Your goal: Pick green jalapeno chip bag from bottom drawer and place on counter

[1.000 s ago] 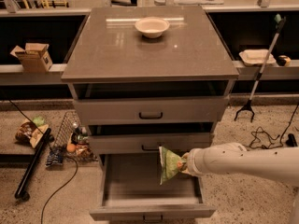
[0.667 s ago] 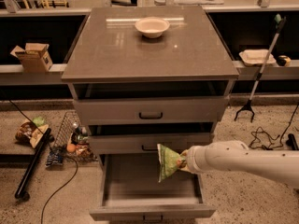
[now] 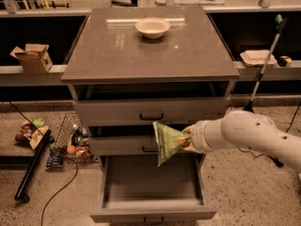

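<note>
My gripper (image 3: 185, 139) is shut on the green jalapeno chip bag (image 3: 167, 142) and holds it by its right edge in the air, in front of the middle drawer. The bag hangs above the open bottom drawer (image 3: 153, 182), whose grey floor shows nothing in it. My white arm reaches in from the right. The counter (image 3: 117, 51) is the glossy grey-brown cabinet top above, with a white bowl (image 3: 152, 27) near its far edge.
The top drawer (image 3: 151, 111) is shut. A cardboard box (image 3: 32, 58) sits on the left ledge, a pale tray (image 3: 257, 57) on the right ledge. A wire basket (image 3: 70, 140), snack bags and a dark pole lie on the floor at left. A grabber stick (image 3: 263, 65) leans at right.
My gripper has lifted the green bag upward, from just above the bottom drawer to the height of the middle drawer front.
</note>
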